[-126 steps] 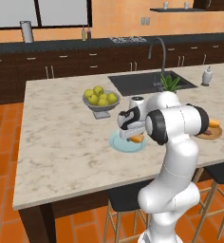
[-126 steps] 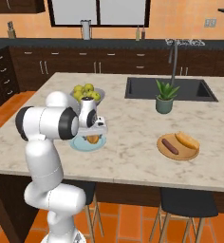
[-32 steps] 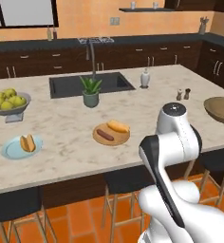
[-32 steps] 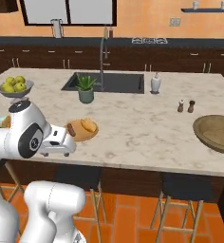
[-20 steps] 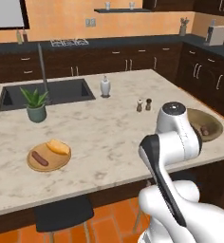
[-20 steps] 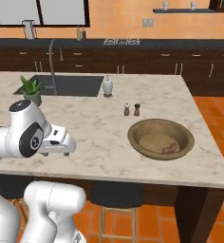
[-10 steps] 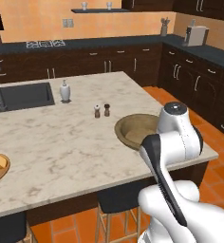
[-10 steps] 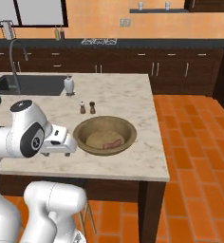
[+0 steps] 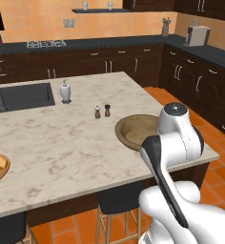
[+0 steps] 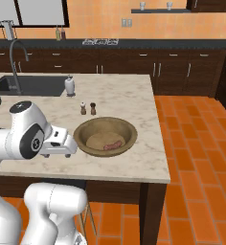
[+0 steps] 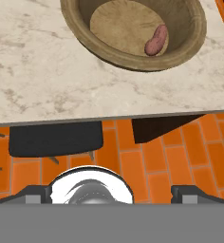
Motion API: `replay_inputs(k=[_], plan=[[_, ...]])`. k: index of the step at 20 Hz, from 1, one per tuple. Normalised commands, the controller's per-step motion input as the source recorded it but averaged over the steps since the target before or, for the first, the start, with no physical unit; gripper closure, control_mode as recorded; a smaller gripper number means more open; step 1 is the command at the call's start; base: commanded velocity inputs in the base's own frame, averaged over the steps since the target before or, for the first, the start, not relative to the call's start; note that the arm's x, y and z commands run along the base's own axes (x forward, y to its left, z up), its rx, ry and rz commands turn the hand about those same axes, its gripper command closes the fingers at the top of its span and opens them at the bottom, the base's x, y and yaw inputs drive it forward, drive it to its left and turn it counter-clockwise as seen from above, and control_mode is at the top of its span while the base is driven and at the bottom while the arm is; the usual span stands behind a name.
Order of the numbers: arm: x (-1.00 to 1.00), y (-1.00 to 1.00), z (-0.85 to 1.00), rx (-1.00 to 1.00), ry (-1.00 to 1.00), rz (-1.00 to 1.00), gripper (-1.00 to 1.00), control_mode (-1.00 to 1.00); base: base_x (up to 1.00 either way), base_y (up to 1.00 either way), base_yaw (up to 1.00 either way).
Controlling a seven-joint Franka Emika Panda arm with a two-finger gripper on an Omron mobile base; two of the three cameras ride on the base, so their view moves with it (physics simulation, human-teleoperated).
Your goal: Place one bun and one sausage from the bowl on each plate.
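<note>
Dark claw (image 11: 111,192) tips sit wide apart, empty, out past the worktop (image 11: 47,90) edge, over orange floor tiles. Beyond it on the marble, near the edge: olive-brown bowl (image 10: 105,135) holding one sausage (image 11: 156,40) against its inner wall.

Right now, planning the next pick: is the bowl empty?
Not empty. The bowl holds one sausage; no bun is visible inside.

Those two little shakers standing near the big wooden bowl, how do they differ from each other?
The left shaker has a pale, whitish top; the right shaker has a dark one. The left one stands a little farther from the bowl. Both are small, upright, brown-bodied and alike in size, side by side on the marble counter.
</note>
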Motion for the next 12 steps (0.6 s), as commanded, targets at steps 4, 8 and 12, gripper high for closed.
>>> replay_inputs(k=[4, 8, 12], plan=[[0.0, 0.0, 0.0, 0.0, 0.0, 0.0, -1.0, 1.0, 0.0, -0.04, -0.01], [0.69, -0.24, 0.13, 0.02, -0.03, -0.19, -1.0, -1.0, 0.0, 0.0, 0.0], [0.99, -0.51, -0.01, 0.05, 0.01, -0.27, -1.0, -1.0, 0.0, 0.0, 0.0]])
